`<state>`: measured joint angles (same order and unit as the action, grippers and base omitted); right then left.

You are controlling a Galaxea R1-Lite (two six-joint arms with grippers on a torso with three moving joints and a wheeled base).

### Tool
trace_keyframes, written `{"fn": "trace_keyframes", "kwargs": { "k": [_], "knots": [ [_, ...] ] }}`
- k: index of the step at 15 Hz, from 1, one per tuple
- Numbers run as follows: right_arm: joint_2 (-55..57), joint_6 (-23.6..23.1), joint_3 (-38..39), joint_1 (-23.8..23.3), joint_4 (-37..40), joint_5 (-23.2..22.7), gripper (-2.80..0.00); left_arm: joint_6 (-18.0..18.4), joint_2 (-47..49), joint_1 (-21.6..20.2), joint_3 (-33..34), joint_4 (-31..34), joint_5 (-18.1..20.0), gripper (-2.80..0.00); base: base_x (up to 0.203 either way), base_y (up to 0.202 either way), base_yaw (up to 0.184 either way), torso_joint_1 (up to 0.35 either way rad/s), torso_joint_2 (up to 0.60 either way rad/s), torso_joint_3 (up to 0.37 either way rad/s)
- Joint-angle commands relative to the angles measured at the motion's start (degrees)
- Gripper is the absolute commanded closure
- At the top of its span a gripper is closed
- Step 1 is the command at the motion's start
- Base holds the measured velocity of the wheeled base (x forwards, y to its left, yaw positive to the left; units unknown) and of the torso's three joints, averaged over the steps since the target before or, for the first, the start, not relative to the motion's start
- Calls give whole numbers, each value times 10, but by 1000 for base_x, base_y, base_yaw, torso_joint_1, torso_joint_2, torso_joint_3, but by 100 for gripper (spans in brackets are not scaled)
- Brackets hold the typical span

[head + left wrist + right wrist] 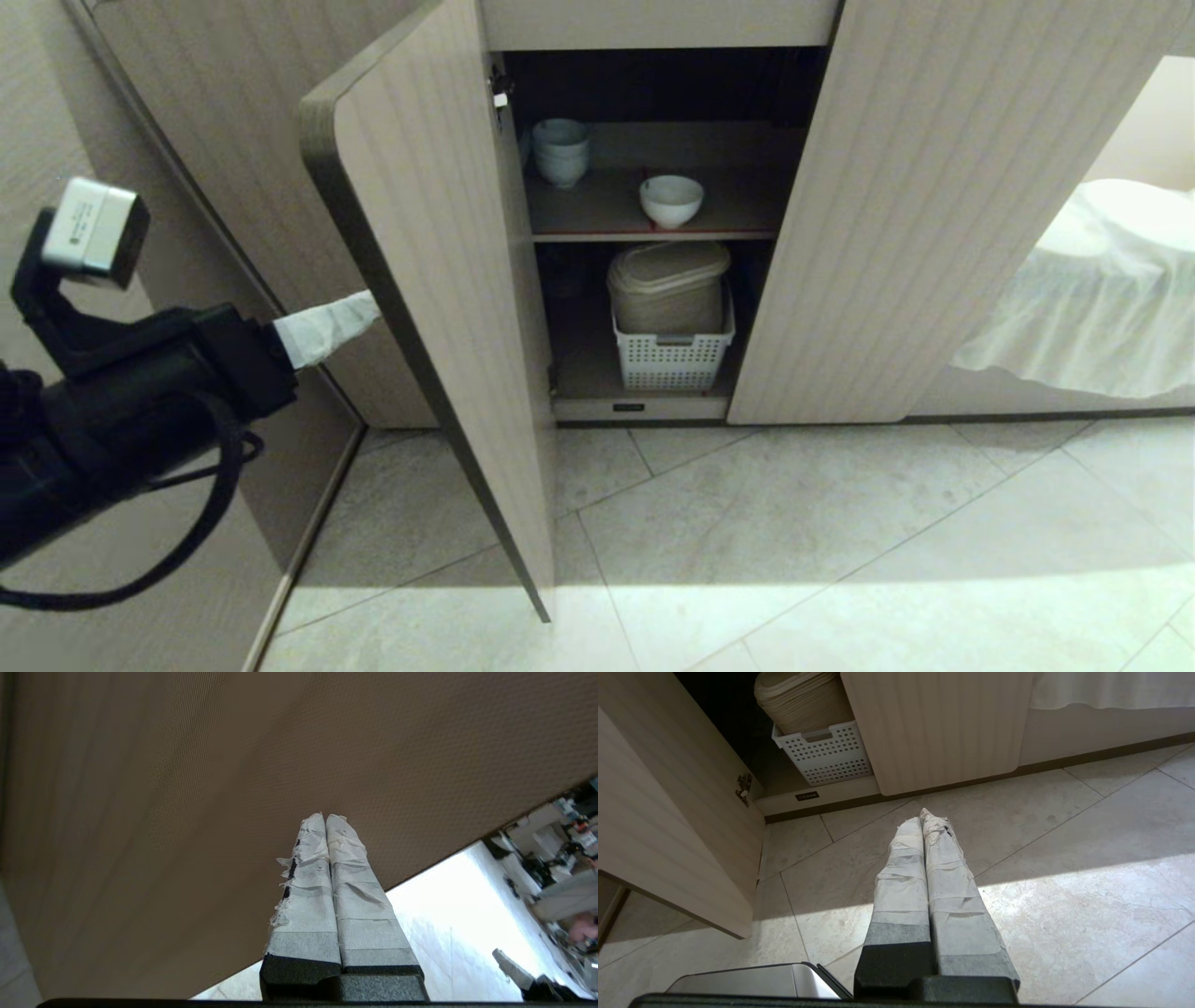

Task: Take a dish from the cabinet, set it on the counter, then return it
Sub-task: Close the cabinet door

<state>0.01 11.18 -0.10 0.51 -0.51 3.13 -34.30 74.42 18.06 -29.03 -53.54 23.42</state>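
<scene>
The bowl (670, 200) sat on the cabinet (934, 215) shelf, likely light, glazed, slippery and breakable; its rim looked the best hold. The left gripper (359, 313), clenched empty, was outside the open door (439, 280).

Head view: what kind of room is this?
Probably a home kitchen or dining area: a low fluted cabinet stands open with white bowls on its shelf, a basket below, and a tiled floor.
</scene>
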Motion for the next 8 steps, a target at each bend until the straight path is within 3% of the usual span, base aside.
{"fn": "trace_keyframes", "kwargs": {
  "k": [1,8],
  "knots": [
    [0,1,0,0,0,0,0,-2,33,18,-5,-4,1,0,0,0,0,0,0,0],
    [0,1,0,0,0,0,0,-3,98,48,-19,-64,0,0,0,0,0,0,0,0]
  ]
}}
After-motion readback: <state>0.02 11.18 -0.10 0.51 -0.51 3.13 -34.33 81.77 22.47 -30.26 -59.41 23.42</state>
